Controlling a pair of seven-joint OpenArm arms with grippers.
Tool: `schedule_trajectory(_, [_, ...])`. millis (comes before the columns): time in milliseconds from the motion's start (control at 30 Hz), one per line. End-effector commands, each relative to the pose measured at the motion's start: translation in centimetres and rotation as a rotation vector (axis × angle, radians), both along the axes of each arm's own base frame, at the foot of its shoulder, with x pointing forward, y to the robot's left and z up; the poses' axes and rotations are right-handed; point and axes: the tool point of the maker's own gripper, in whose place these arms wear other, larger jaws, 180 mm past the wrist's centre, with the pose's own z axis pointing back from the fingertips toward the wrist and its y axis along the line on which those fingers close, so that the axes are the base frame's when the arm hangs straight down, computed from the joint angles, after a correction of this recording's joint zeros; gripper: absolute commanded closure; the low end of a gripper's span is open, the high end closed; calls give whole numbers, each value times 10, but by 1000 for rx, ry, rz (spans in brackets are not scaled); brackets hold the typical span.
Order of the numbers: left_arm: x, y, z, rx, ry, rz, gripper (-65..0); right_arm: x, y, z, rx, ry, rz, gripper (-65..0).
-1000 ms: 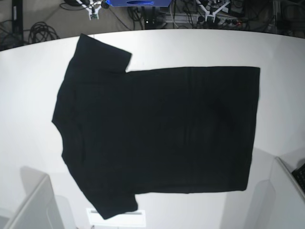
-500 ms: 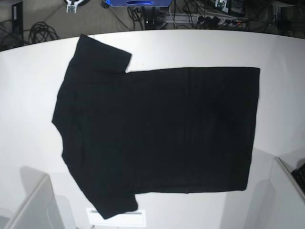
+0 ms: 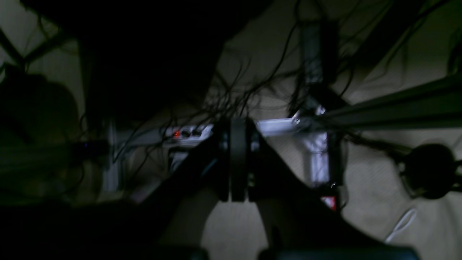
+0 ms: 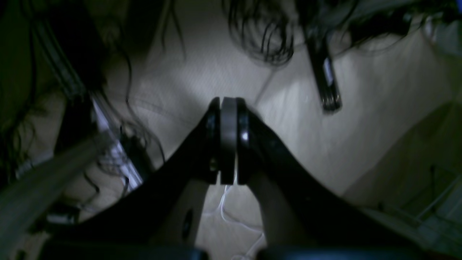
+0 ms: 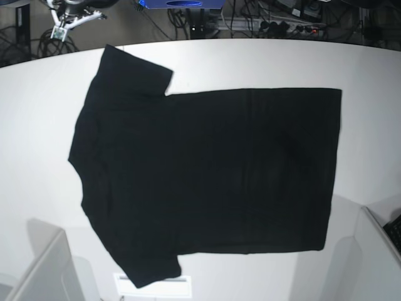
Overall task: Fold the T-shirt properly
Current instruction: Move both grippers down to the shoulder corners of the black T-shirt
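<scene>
The T-shirt (image 5: 207,169) lies flat on the white table (image 5: 263,63), plain black side up. Its collar points left, its hem right, and one sleeve lies at the far left, the other at the near left. Both wrist views look down at the floor beyond the table, not at the cloth. My left gripper (image 3: 238,144) is shut, pads pressed together, nothing between them. My right gripper (image 4: 228,122) is likewise shut and empty. A pale part of my right arm (image 5: 66,17) shows past the table's far left edge.
Grey box walls rise at the near left (image 5: 44,269) and near right (image 5: 376,251) corners. A white label (image 5: 153,285) sits at the table's front edge. Cables (image 5: 53,44) and a power strip (image 3: 187,133) lie on the floor behind the table.
The pale arm part beyond the far edge has swung left. The other arm's part at the top right has left the base view. The T-shirt has not moved.
</scene>
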Motion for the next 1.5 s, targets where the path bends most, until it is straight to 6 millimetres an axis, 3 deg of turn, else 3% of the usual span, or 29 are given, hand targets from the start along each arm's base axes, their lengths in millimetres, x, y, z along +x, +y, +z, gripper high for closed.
schedule_trajectory(0, [3,7,16,19,-46,0,0,10,-5,17,-34,-52,13,0])
schedule_trajectory(100, [26,22,51,60,-150,15,0,42,-5,50,-35,-188,5,0])
schedule_trajectory(267, [77,19,105,75,-342,31,0,87,3,94,23,-392,-14,0])
schedule_trajectory(433, [114,4,142,49,-489,16,0,122,22,102,153,-413,-33,0])
schedule_trajectory(667, [135,4,150,51,-566,23,0,152,54,99,487,-422,-68,-9])
schedule_trajectory(800, [143,5,152,52,-586,19,0,159,63,104,609,-449,-65,-255])
schedule_trajectory(867, [145,5,151,52,-587,22,0,159,64,101,652,-451,-77,-333])
schedule_trajectory(1067, [145,16,145,19,-584,92,0,157,59,73,693,-402,-130,-372])
schedule_trajectory(1133, [144,22,145,-33,-591,163,-171,155,52,65,683,-378,-133,-372])
schedule_trajectory(1233, [141,38,143,-47,-594,238,-362,152,48,55,686,-354,-151,-372])
schedule_trajectory(1300, [141,49,142,-41,-601,274,-406,149,50,50,692,-338,-156,-372])
schedule_trajectory(1467, [140,73,130,-74,-599,383,-410,141,70,42,724,-293,-125,-369])
